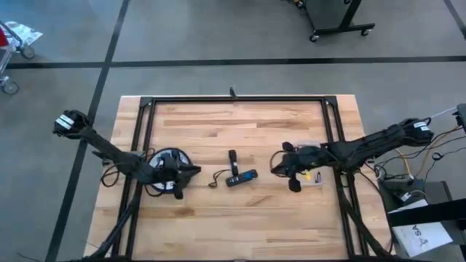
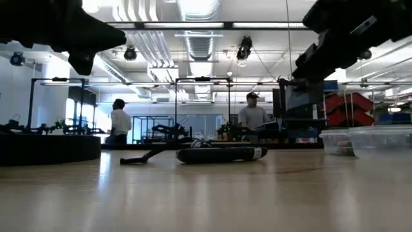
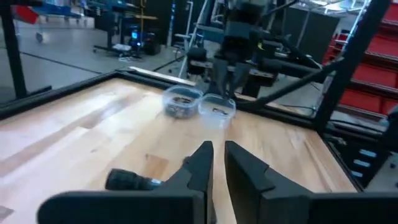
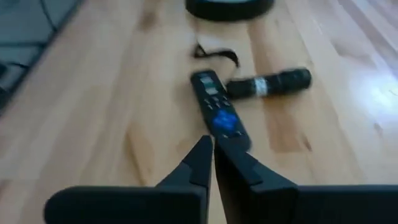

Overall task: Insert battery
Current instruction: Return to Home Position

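Note:
A black remote (image 1: 241, 178) (image 4: 217, 112) with a blue patch lies flat near the table's middle, a thin dark strap (image 4: 214, 53) at its left end. Just beyond it lies a small black flashlight (image 1: 232, 158) (image 4: 270, 83). My right gripper (image 1: 277, 167) (image 4: 209, 148) hovers to the right of the remote, shut, with nothing seen between its fingers. My left gripper (image 1: 194, 172) (image 3: 216, 163) hovers to the remote's left, fingers nearly together and likewise bare. No battery shows in any view.
A black-rimmed round clock (image 1: 168, 161) lies under the left arm. Two small clear tubs (image 3: 181, 102) (image 3: 217, 111) stand by the right arm near a black frame rail (image 1: 339, 138). Bare wood (image 1: 240, 225) lies toward the near edge. People stand far behind the table.

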`<state>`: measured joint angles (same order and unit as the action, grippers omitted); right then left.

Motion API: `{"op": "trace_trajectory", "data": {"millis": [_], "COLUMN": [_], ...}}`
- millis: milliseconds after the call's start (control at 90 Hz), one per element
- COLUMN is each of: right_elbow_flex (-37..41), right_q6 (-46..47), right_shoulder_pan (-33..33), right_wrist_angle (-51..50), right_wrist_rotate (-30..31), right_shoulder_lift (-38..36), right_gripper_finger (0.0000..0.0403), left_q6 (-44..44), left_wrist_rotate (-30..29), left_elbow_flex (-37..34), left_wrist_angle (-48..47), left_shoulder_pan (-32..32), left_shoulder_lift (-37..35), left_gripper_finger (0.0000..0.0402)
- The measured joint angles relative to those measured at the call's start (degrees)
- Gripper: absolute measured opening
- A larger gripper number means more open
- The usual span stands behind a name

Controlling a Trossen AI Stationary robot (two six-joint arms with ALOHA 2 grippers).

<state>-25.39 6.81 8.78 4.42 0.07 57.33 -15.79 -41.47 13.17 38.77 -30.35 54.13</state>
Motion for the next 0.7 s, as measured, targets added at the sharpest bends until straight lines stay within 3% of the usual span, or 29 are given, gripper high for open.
{"op": "trace_trajectory", "data": {"millis": [178,444,700], "right_elbow_flex": [5.4,18.4,24.7], "right_q6": [0.0,-1.7,0.1], "right_shoulder_pan": [0.0,0.1,0.1], "right_wrist_angle": [2.9,19.6,22.3], "right_wrist_rotate": [-0.6,-0.6,-0.7], "right_shoulder_lift": [-8.8,-23.5,-33.8], "right_gripper_finger": [0.0002,0.0002,0.0002], "left_q6": [5.9,9.0,5.4], "left_wrist_rotate": [0.0,0.5,10.8], "left_elbow_flex": [-0.2,-1.6,-6.5], "left_wrist_angle": [-0.4,-5.9,-5.5], "left_shoulder_pan": [0.9,2.4,10.4], "left_shoulder_lift": [-5.0,-17.0,-23.8], "left_gripper_finger": [0.0023,0.0023,0.0023]}}
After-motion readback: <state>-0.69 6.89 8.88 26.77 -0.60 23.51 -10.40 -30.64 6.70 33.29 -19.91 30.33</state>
